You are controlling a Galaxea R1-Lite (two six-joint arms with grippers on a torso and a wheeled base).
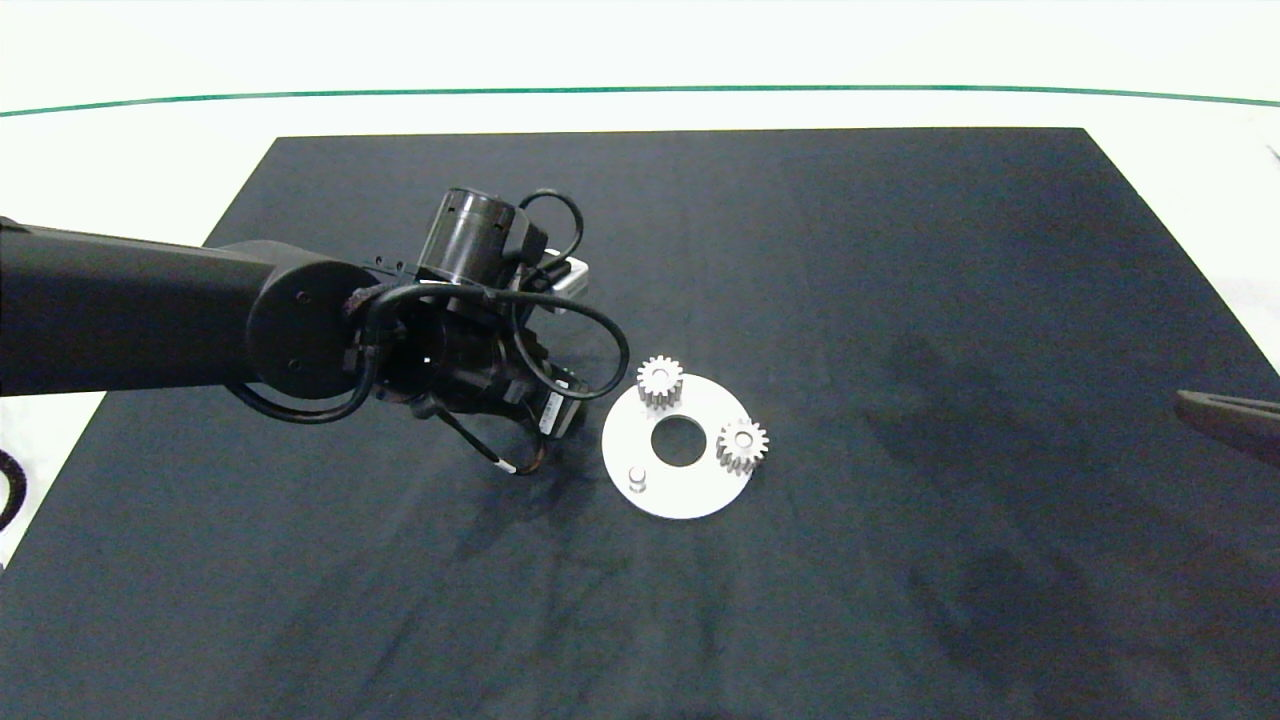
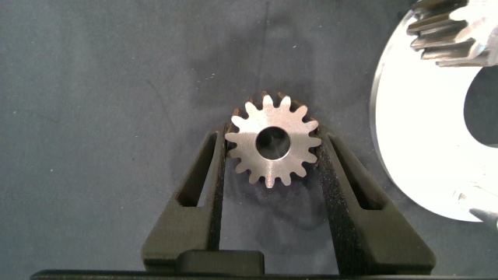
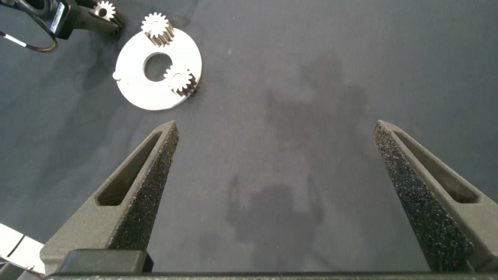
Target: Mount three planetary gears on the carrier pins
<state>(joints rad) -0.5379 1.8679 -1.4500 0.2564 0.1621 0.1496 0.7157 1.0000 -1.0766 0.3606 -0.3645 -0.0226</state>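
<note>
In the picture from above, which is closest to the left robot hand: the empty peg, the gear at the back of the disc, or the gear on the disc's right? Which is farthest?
From the left gripper:
1. Back gear, disc's far edge.
2. Empty peg, disc's near-left; close to the first, hard to separate.
3. Right gear, disc's right edge, farthest.

Overhead head view, 2 wrist views, all sharing the white disc (image 1: pixel 690 490).

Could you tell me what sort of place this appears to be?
Probably a robotics test bench: a dark mat on a white table, a white disc carrying two gears, and the left claw closed on a third gear.
</note>
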